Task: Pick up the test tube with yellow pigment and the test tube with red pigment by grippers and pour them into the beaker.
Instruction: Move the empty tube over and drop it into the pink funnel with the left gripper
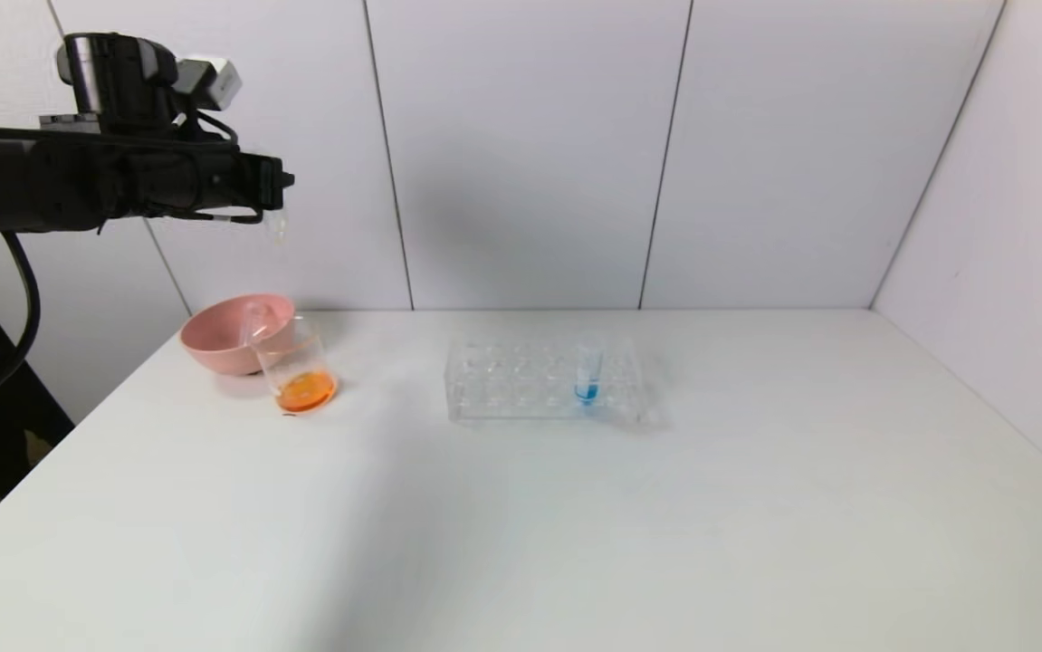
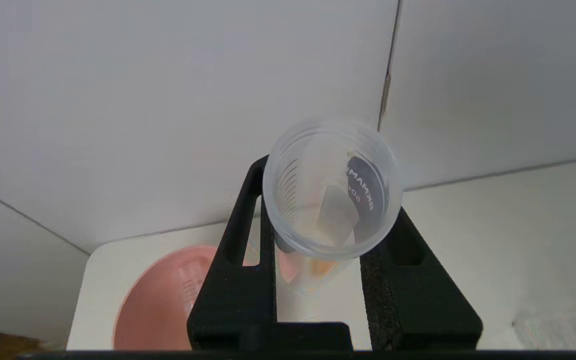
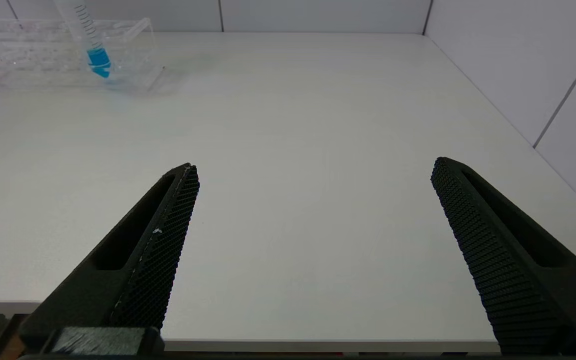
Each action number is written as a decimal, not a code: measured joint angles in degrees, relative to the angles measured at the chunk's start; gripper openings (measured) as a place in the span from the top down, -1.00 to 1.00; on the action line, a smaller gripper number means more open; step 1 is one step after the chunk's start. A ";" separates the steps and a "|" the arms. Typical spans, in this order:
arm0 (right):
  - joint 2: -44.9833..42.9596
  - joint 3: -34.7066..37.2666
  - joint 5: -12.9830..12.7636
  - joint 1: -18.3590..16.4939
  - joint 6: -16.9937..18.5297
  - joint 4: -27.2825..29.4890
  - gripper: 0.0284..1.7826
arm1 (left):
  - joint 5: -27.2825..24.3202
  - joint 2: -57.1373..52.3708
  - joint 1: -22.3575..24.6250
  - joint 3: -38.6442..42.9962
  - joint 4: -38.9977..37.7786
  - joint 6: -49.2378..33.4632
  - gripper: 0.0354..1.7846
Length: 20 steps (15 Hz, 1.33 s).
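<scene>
High above the beaker w/ orange liquid, left gripper clamps an emptied clear tube; right gripper idle, jaws spread wide.

Your beaker stands on the table's left side touching the pink bowl, holding orange liquid at the bottom, while an emptied clear test tube hangs high above it, clamped in the left gripper.

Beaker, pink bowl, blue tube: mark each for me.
beaker (image 1: 296,367), head view, on its clear wall above the orange liquid.
pink bowl (image 1: 213,344), head view, on its outer wall.
blue tube (image 3: 98,57), right wrist view, on the blue liquid at its lower end.
</scene>
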 joint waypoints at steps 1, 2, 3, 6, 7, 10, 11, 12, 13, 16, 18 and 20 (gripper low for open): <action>0.00 0.00 0.02 0.00 -0.02 -0.02 -0.91 | -0.11 0.00 0.23 1.27 -4.19 -1.50 0.48; 0.00 0.00 0.00 0.00 0.00 0.00 -0.91 | -0.09 0.05 0.50 2.06 -7.06 -2.18 0.48; 0.00 0.00 0.02 0.02 0.00 0.00 -0.91 | 0.09 0.09 0.72 2.40 -7.66 -2.60 0.48; 0.00 0.00 0.02 0.00 -0.02 0.00 -0.91 | 0.24 0.20 0.74 3.11 -8.22 -4.22 0.48; 0.00 0.00 0.02 0.00 -0.02 0.00 -0.91 | 0.30 0.17 0.72 3.47 -8.22 -4.08 0.48; 0.00 0.00 0.02 0.00 -0.02 0.00 -0.91 | 0.85 0.09 0.78 4.61 -8.27 -4.13 0.48; 0.00 0.00 0.00 0.00 0.00 -0.02 -0.91 | 1.18 0.05 0.78 5.07 -8.30 -4.17 0.48; 0.00 0.00 0.00 0.02 0.00 0.00 -0.91 | 1.60 -0.02 0.80 5.55 -8.40 -4.17 0.48; 0.00 0.00 0.02 0.02 0.00 0.00 -0.91 | 2.34 -0.02 0.91 5.88 -8.57 -4.19 0.48; 0.00 0.00 0.02 0.02 -0.02 0.00 -0.91 | 3.30 0.17 2.23 7.24 -9.75 -4.39 0.48; 0.00 0.00 0.00 0.02 0.00 0.00 -0.91 | 3.30 0.74 4.01 8.40 -11.76 -4.83 0.48; 0.00 0.00 0.02 -0.02 0.00 0.00 -0.91 | 3.25 1.71 5.81 9.79 -14.84 -6.11 0.48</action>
